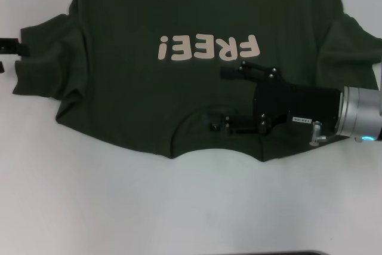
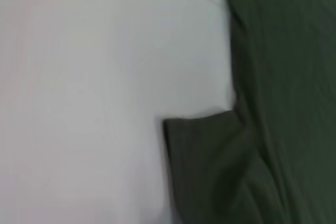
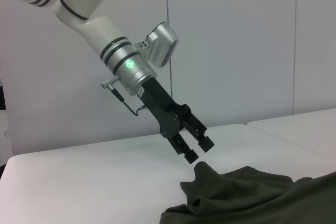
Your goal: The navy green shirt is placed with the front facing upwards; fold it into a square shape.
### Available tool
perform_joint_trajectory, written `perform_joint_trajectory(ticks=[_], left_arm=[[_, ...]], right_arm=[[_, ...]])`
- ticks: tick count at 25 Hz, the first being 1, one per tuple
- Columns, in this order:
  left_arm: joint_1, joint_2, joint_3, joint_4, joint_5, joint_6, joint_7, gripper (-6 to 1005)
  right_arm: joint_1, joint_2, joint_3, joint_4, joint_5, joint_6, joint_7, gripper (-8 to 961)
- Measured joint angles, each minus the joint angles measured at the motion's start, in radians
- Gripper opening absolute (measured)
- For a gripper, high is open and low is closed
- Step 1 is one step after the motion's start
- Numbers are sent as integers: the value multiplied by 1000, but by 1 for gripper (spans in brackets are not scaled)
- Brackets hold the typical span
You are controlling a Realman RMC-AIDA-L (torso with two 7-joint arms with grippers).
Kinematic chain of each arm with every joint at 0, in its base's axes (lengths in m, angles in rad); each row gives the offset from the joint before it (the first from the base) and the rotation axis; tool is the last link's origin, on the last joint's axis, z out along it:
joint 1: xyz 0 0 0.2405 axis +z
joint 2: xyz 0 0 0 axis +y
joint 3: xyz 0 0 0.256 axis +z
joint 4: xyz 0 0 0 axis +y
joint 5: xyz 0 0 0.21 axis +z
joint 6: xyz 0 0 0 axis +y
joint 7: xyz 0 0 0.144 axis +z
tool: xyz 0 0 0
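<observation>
The navy green shirt (image 1: 179, 4) lies spread on the white table (image 1: 179, 207), front up, with cream "FREE!" lettering (image 1: 209, 48) and its neckline toward me. My right gripper (image 1: 222, 100) comes in from the right and is open over the chest beside the neckline, one finger (image 1: 230, 73) under the lettering, the other (image 1: 218, 126) at the collar. My left gripper (image 1: 9, 47) is at the far left, beside the sleeve (image 1: 48, 58). In the right wrist view the left gripper (image 3: 195, 149) is open, just above the bunched sleeve (image 3: 210, 179). The left wrist view shows that sleeve (image 2: 210, 166).
The shirt's hem runs out of the head view at the far side. Bare white table (image 2: 79, 103) lies beside the left sleeve. The right sleeve (image 1: 352, 46) is bunched near the right arm's silver wrist (image 1: 358, 117). A table seam (image 3: 273, 129) shows in the right wrist view.
</observation>
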Motion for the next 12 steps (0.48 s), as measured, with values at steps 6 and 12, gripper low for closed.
perform_joint_trajectory(ticks=[6, 12], left_arm=[[-9, -5, 0, -16, 15, -7, -2, 843], [-10, -8, 0, -37, 16, -22, -3, 843]], right_arm=[[0, 0, 0, 0, 0, 1, 1, 925], [1, 0, -2, 0, 0, 1, 0, 925]])
